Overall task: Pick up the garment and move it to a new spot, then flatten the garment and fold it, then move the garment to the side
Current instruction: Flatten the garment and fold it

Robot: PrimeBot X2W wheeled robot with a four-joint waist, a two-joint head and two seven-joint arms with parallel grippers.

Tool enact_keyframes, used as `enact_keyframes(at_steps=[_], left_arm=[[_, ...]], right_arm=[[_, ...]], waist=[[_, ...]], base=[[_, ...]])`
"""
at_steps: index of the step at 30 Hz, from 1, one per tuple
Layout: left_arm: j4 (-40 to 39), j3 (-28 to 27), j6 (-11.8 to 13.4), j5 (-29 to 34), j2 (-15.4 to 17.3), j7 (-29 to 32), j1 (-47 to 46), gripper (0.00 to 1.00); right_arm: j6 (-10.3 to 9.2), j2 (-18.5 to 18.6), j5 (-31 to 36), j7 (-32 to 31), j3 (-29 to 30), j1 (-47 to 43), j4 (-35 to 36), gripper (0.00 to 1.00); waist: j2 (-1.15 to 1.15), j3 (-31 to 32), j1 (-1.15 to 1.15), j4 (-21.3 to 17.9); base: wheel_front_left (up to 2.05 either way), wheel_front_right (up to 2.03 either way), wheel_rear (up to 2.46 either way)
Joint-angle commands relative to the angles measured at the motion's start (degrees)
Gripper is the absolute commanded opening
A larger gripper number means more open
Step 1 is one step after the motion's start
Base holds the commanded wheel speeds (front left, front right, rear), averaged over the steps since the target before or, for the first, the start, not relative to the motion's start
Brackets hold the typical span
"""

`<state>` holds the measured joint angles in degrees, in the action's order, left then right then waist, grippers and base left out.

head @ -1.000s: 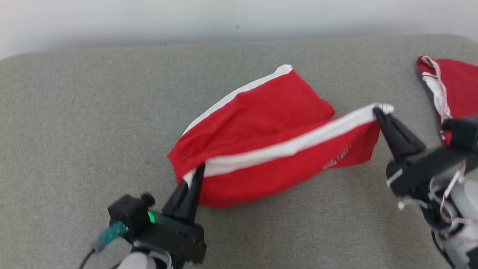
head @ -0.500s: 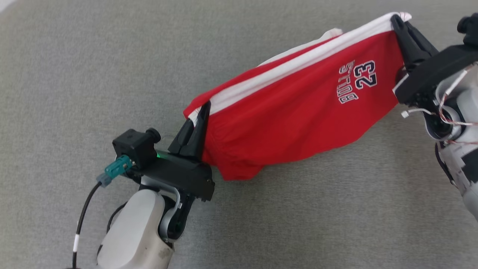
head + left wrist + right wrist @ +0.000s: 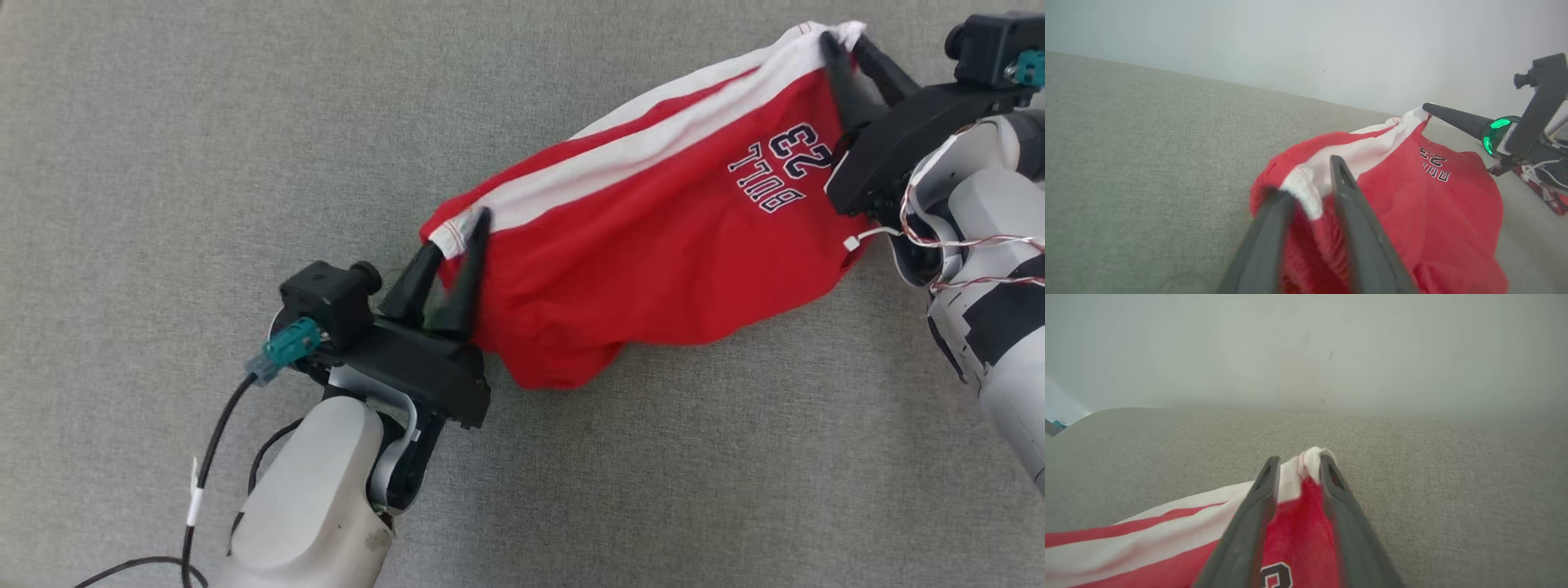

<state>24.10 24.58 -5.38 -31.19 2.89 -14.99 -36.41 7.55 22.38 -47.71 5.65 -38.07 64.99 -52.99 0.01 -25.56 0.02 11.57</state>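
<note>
Garment (image 3: 653, 245): red shorts with white side band (image 3: 620, 157) and dark print (image 3: 775, 175). Lies slantwise on grey surface (image 3: 204, 122), running in head view from centre out to 2 o'clock. Rests low, bunched and rumpled along the 5 o'clock edge; not flat, not folded. Carries the print near the 2 o'clock end.

Left tool (image 3: 459, 231): sits at the garment's 8 o'clock end. Stands spread, fingers (image 3: 1351, 204) apart, with the white hem corner lying between them. Firm hold or loose drape: cannot tell.

Right tool (image 3: 842, 42): sits at the garment's 2 o'clock end. Stands spread as well, fingers (image 3: 1257, 510) apart, with the white corner bunched between the tips and red cloth below. Seen also in left wrist view at 3 o'clock, tip at the band's far end.

Pale wall (image 3: 1290, 41): behind the surface at 12 o'clock in both wrist views.
</note>
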Motion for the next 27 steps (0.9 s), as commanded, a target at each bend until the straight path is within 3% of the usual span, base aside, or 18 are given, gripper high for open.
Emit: enact_keyframes(at_steps=[1, 13, 27], left_arm=[[-0.1, 0.4, 0.2, 2.1, 0.0, -0.2, 0.2, 1.0], [-5.6, -3.0, 1.8, 7.6, 0.1, -0.2, 10.5, 1.0], [-23.6, -15.6, 3.5, 18.5, 0.0, -0.1, 21.4, 1.0]], right_arm=[[-0.16, 0.3, -0.9, 0.9, -1.1, -0.2, -0.4, 1.0], [-0.16, 5.3, -5.3, 5.4, -8.4, -7.6, 1.7, 1.0], [-0.16, 6.6, -9.8, 5.4, -11.6, -9.5, -3.4, 1.0]], waist=[[-0.01, 1.2, -0.02, -0.2], [-0.01, 7.2, -0.02, -1.2], [-0.01, 7.7, -0.02, 0.2]], base=[[0.0, 0.0, 0.0], [0.0, 0.0, 0.0], [0.0, 0.0, 0.0]])
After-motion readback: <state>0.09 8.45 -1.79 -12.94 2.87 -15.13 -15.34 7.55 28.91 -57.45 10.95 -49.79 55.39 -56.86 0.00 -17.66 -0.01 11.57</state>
